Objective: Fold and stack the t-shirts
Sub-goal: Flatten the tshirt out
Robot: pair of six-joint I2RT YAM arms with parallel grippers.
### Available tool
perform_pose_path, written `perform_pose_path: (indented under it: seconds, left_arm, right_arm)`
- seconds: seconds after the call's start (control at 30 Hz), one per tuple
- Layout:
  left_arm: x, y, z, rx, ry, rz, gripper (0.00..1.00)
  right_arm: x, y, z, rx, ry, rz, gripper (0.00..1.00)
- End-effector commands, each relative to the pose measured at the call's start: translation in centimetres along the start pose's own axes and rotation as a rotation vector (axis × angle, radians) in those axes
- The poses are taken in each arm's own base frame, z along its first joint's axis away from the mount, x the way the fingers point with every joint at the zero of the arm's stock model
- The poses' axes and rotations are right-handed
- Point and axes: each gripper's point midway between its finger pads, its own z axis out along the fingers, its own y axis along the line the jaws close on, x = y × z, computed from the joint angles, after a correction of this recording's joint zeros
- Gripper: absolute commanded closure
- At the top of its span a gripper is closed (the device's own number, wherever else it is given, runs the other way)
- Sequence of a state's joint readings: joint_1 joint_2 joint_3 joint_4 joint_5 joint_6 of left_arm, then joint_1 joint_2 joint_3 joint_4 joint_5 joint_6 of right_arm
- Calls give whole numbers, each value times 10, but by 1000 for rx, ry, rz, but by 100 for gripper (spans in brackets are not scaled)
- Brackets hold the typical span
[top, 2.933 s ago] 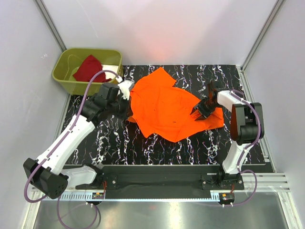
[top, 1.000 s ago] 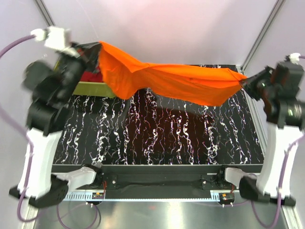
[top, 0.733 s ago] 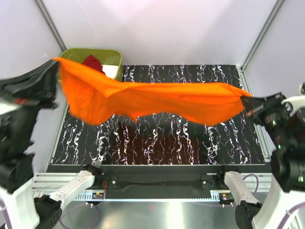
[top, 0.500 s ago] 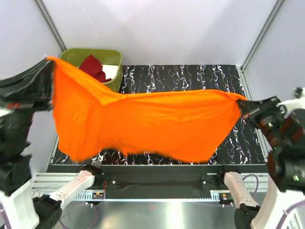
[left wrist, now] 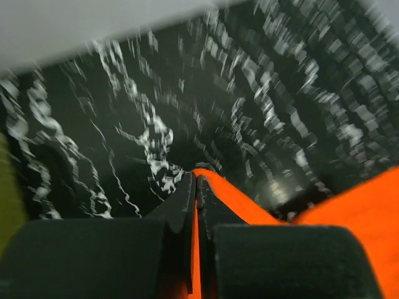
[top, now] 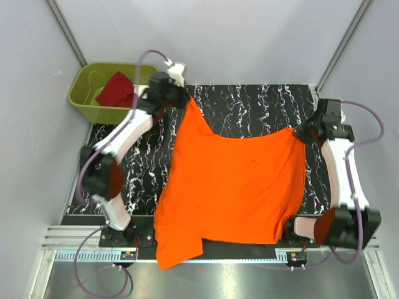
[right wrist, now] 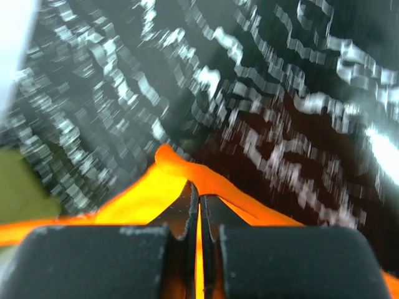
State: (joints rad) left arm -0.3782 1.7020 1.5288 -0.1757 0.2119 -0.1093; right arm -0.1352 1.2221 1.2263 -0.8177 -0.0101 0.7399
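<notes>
My left end effector and right end effector each pinch an upper corner of the orange t-shirt spread lower in frame.

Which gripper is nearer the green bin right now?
Left. The left gripper sits just right of the bin at the far edge of the table, shut on the orange t-shirt. The right gripper holds the shirt's other corner, across the table.

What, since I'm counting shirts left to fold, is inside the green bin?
A crumpled dark red t-shirt lies inside the green bin. A white cloth shows beneath it, at its right; the left arm hides the bin's right end.
</notes>
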Motion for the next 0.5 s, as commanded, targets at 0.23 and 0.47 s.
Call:
perform_pose_path:
  seconds: [0.23,0.47]
  left_arm:
    - [-5,21,137,55,0,-35,100]
    - [9,35,150,42,11,-62,100]
  right_arm:
    - [-79,-5,154,111,-40,-110,100]
    - [-90,-5,201,125,55,-168,100]
